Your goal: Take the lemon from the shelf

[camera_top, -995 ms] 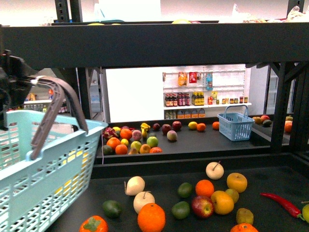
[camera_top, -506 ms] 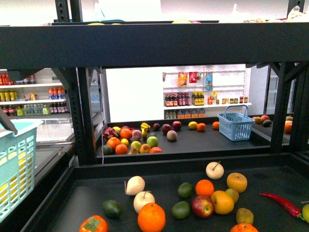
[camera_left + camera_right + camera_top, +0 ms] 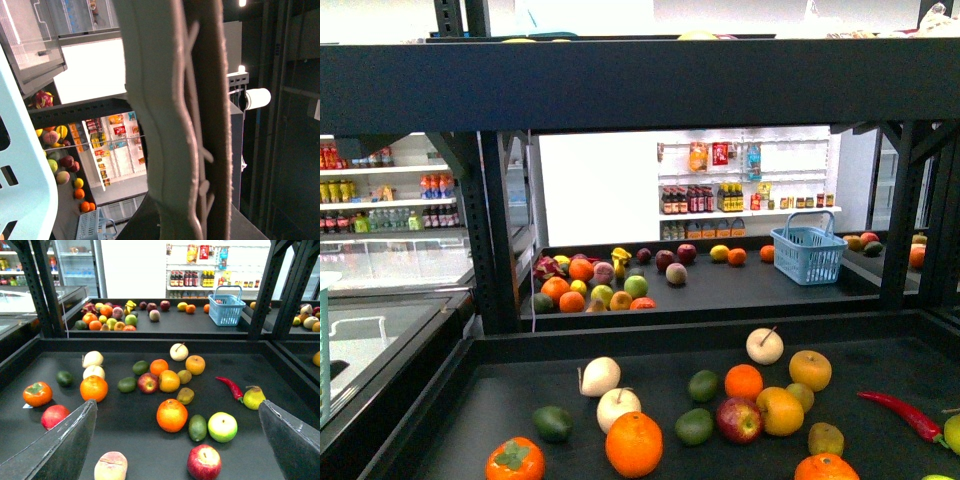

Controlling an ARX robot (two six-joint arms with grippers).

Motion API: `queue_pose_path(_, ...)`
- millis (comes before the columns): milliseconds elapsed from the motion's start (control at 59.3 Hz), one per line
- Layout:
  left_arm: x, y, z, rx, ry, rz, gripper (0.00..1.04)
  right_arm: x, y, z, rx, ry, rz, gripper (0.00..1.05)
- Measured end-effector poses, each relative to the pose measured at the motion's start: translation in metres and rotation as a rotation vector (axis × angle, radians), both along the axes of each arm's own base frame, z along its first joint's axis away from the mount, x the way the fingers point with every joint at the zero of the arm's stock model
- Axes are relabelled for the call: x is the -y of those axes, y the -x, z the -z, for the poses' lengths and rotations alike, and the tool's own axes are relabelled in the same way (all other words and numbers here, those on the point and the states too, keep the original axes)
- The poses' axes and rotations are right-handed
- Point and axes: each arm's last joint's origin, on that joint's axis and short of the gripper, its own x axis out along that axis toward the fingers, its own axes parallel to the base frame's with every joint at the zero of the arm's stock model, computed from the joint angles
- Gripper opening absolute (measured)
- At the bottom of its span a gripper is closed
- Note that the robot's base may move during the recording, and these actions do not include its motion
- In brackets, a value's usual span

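Note:
The black shelf (image 3: 650, 90) has a dark tray deck (image 3: 135, 435) strewn with fruit. A yellow oval fruit (image 3: 169, 380), possibly the lemon, lies mid-deck beside a red apple (image 3: 147, 383); it also shows in the front view (image 3: 779, 410). My right gripper (image 3: 176, 407) is open above the deck's near part, its fingers (image 3: 60, 440) wide apart, with an orange (image 3: 171, 415) between them. My left gripper (image 3: 185, 200) is shut on the grey-brown basket handle (image 3: 170, 125), which fills the left wrist view. The light blue basket's rim (image 3: 20, 165) is beside it.
The deck also carries oranges (image 3: 93, 388), limes (image 3: 197, 427), a green apple (image 3: 222, 426), a red chilli (image 3: 230, 387), a yellow pear (image 3: 254, 397) and a peach (image 3: 110, 466). A farther shelf holds more fruit and a blue basket (image 3: 808, 253). Black uprights (image 3: 905, 215) flank the opening.
The light blue basket and its handle have swung out of the front view to the left; only a sliver of it stays at the left edge. The fruit has not moved.

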Motion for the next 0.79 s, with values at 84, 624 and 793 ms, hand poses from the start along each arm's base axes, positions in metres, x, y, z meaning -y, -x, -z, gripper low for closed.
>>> queue_pose_path(84,-0.004,-0.003,0.006,-0.002,0.009,0.009,0.08,0.0,0.0,0.0,0.0,0.0,0.0,0.97)
queue_pose_path(624,-0.007,-0.008,0.025,-0.038,0.031,0.033,0.13,0.0,0.0,0.0,0.0,0.0,0.0,0.97)
queue_pose_path(793,-0.01,-0.008,0.02,-0.02,0.016,0.036,0.41,0.0,0.0,0.0,0.0,0.0,0.0,0.97)
